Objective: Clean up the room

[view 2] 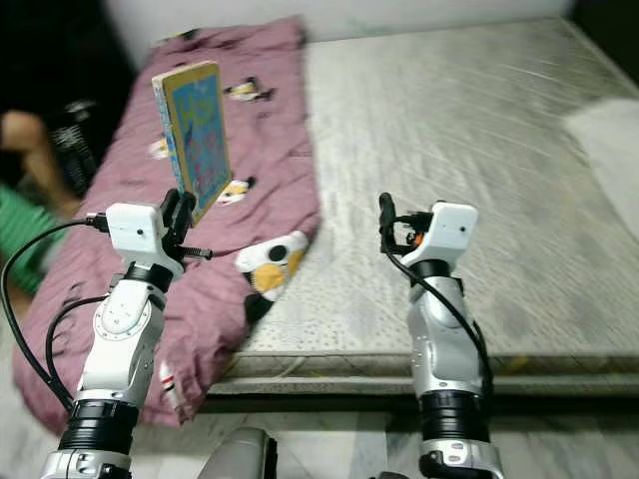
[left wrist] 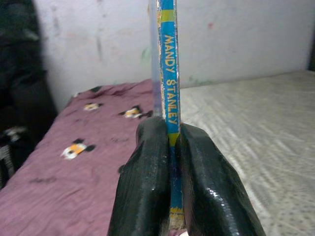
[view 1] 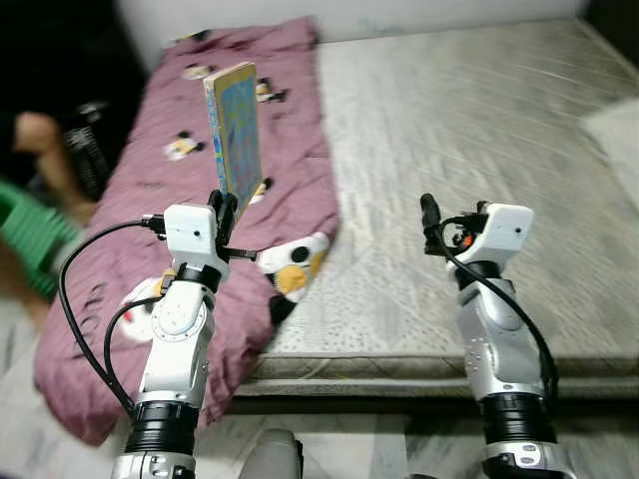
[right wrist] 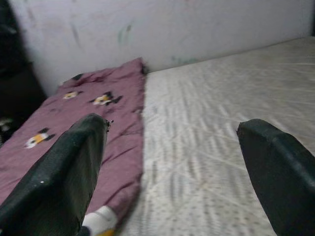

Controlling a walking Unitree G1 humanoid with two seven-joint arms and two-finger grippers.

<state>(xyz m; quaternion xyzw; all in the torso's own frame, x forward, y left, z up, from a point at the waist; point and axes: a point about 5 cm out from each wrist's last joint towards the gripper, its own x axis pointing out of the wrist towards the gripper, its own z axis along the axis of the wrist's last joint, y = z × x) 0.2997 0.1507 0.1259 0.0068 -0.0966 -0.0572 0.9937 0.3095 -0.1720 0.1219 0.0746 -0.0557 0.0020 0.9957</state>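
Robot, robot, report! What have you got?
Left gripper shut on book, upright over purple blanket. Right gripper open, nothing held, over mattress. Person's leg at left edge.

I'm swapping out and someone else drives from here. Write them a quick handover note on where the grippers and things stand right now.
Left gripper: shut on a thin book, pinched at its lower edge and held upright above the purple blanket.
Right gripper: open, holding nothing, raised over the bare mattress.
Things: the blanket with cartoon prints covers the left side of the mattress and hangs off its front edge. A person's leg is at the far left beside the bed.
Done: book picked up.
Left: put the book away somewhere off the bed; the blanket is not yet straightened.
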